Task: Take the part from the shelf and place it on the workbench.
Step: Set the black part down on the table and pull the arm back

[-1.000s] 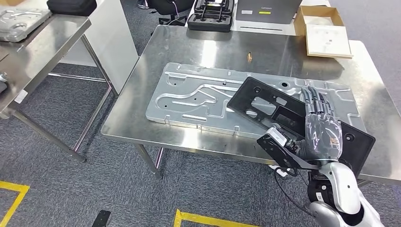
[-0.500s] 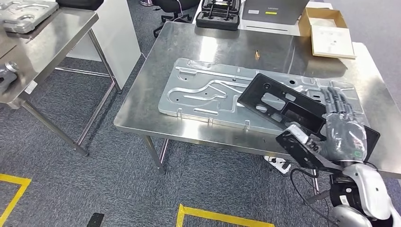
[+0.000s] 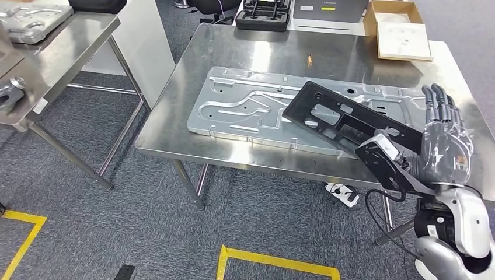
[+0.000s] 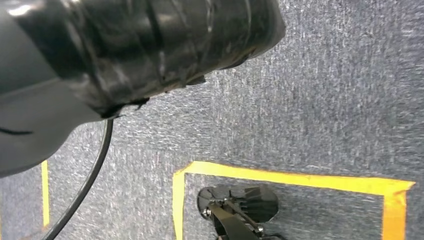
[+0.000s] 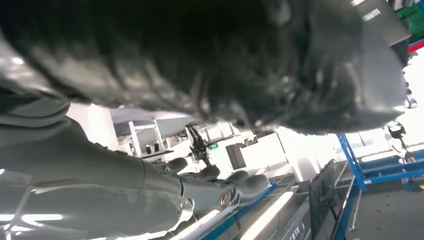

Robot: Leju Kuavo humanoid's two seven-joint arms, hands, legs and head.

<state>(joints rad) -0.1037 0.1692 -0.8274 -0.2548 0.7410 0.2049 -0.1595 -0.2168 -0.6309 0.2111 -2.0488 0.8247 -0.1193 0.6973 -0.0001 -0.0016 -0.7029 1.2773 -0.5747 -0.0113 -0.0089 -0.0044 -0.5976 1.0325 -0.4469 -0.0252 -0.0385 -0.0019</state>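
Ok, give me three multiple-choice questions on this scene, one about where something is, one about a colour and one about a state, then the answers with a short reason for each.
1. Where does the long black plastic panel lie?
A. on the carpet
B. on the embossed silver metal plate on the steel workbench
C. in the open cardboard box

2. What colour is the tape on the floor?
A. yellow
B. red
C. white

3. How is the robot's right hand?
A. gripping the black panel
B. pressing flat on the silver plate
C. raised with its fingers apart, holding nothing

Answers: 1 B, the head view shows the panel lying slantwise across the plate's right part. 2 A, the floor lines are yellow. 3 C, the hand stands clear of the panel's right end, its fingers pointing up.
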